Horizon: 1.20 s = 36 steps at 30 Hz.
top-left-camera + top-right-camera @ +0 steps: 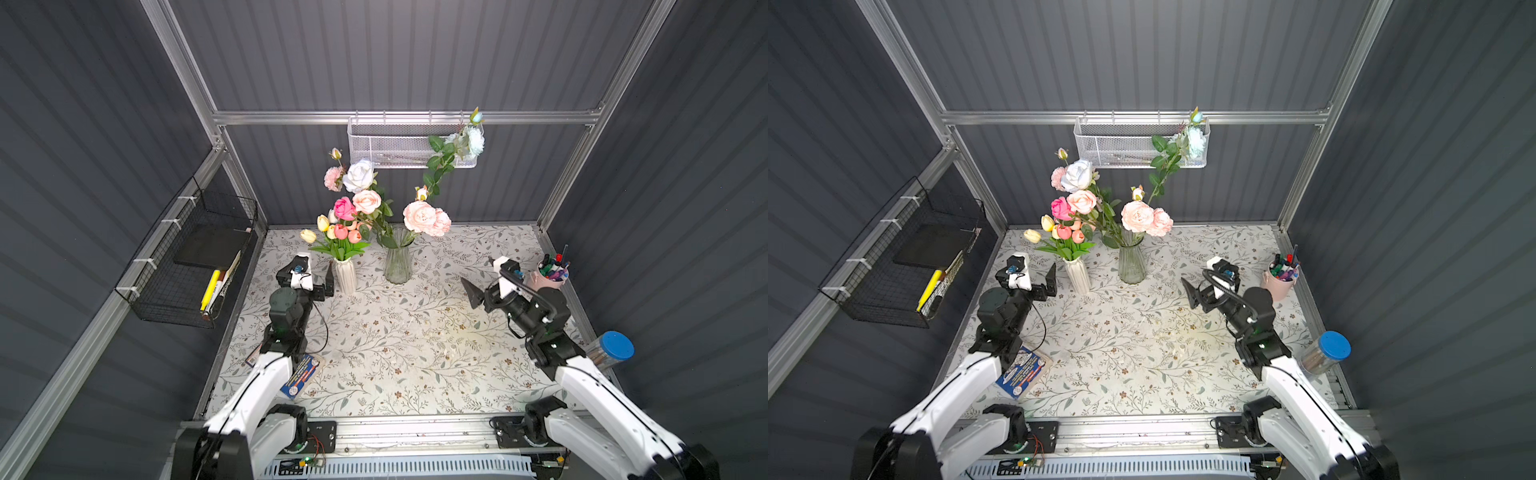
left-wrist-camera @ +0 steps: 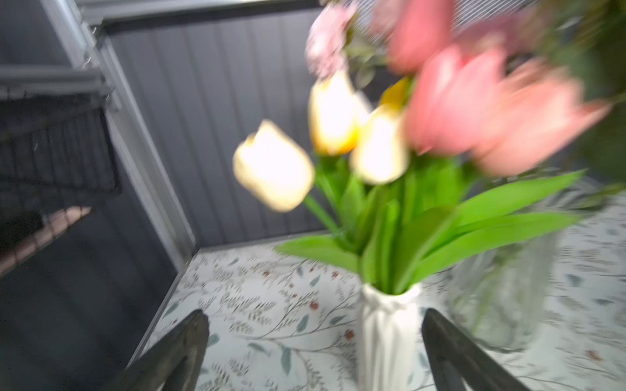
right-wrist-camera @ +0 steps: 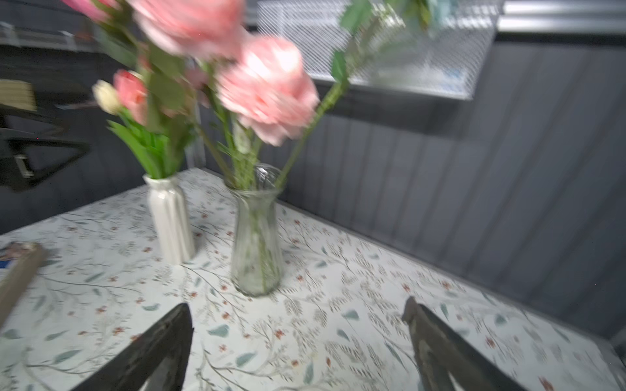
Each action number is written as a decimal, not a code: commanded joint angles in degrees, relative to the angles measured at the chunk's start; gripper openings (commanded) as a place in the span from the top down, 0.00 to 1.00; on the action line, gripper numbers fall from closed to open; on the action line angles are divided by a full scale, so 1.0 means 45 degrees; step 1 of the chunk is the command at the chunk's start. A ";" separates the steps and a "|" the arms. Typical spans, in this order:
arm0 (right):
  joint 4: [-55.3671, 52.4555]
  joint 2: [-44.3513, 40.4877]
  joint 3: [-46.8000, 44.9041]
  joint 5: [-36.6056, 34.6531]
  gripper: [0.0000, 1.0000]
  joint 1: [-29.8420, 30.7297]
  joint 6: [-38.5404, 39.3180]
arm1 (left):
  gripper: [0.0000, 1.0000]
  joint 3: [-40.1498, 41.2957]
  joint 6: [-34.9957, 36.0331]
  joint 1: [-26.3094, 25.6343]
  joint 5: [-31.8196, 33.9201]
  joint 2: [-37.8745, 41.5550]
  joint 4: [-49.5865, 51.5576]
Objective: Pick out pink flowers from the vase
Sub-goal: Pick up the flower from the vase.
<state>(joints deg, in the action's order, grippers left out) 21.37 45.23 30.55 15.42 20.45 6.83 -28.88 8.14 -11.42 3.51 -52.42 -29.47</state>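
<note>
Gaping empty, left tool (image 2: 314, 315) sits just beside white vase (image 1: 345, 274), possibly touching; right tool (image 3: 298, 304) gapes over open table (image 1: 395, 353).

Noted a pink marker cup (image 1: 548, 279) near a blue-lidded jar (image 1: 611, 352), a black wire basket (image 1: 170, 305), and a white mesh basket (image 1: 386, 145).

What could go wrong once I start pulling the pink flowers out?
The left hand, open, sits close beside the slim white vase; a nudge could tip it. The pink tulips are packed against yellow tulips, so a wrong stem may come along. In the glass vase, stems crowd together, so pulling the pale pink peonies may drag the white rose.
</note>
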 commanded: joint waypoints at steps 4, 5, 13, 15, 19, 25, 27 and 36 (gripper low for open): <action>-0.4311 -0.1628 0.1669 0.0248 0.01 0.1829 0.0688 | 0.01 -0.2852 0.0321 -0.1564 -0.2332 0.2449 0.6937; -0.4655 -0.1583 0.2012 -0.0728 0.01 0.2260 0.0502 | 0.01 -0.3282 0.0144 -0.1798 -0.3055 0.2562 0.7568; -0.7597 -0.1073 0.4734 -0.3325 0.01 0.2952 -0.3819 | 0.01 -0.5560 -0.5812 -0.2306 -0.0114 0.3462 1.0432; -0.6086 -0.0745 0.4348 -0.2305 0.01 0.2935 -0.4499 | 0.01 -0.4927 -0.5486 -0.2306 -0.1149 0.3641 0.9408; -0.3744 0.0153 0.3714 -0.0905 0.01 0.2934 -0.4887 | 0.01 -0.5589 -0.4866 -0.2306 -0.3465 0.2509 0.9641; 0.1502 0.3096 0.2872 -0.0485 0.13 0.3385 -0.1771 | 0.01 -0.4876 -0.3253 -0.2543 -0.4757 0.2449 0.9460; 0.3317 0.4396 0.2912 -0.0671 0.19 0.3499 -0.1303 | 0.03 -0.4594 -0.2845 -0.2756 -0.4697 0.2541 0.9323; 0.8369 0.9246 0.3977 -0.2561 0.36 0.3760 -0.1263 | 0.06 -0.3023 -0.2013 -0.3573 -0.3567 0.3498 0.7869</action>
<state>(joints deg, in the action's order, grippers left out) 46.74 84.75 45.58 7.22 37.15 0.47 -43.75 -3.86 -26.55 -14.17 -37.82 9.06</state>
